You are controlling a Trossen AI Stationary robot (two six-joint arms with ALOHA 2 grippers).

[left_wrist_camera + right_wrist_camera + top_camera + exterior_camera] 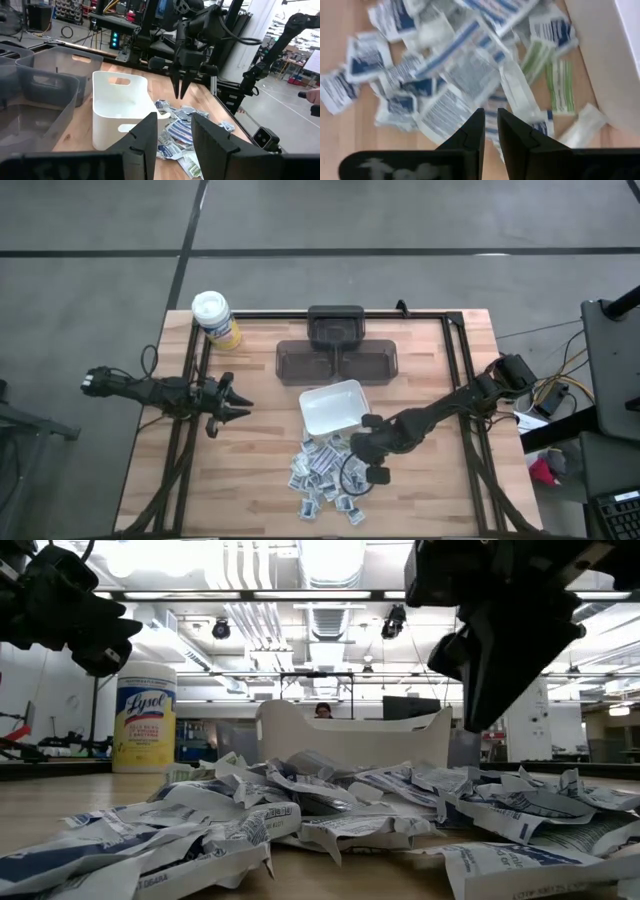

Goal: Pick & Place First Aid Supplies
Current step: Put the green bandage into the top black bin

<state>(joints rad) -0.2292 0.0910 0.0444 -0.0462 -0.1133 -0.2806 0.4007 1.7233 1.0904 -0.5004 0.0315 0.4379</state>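
A heap of first aid supplies [322,475], small flat white and grey packets with blue or green print, lies on the wooden table at the near middle [330,810] [445,75]. Just behind them stands the white dish [335,408] [120,107]. My right gripper [179,92] hangs a short way above the right part of the heap, slanting down, its fingers [475,130] all but together with nothing showing between them. My left gripper [240,408] waits open and level at the table's left, pointing toward the dish.
A yellow canister with a white lid [215,320] stands at the far left corner. Dark grey bins [335,360] sit behind the white dish. Black frame rails [455,370] run along the table's left, right and far sides. Bare wood lies left of the heap.
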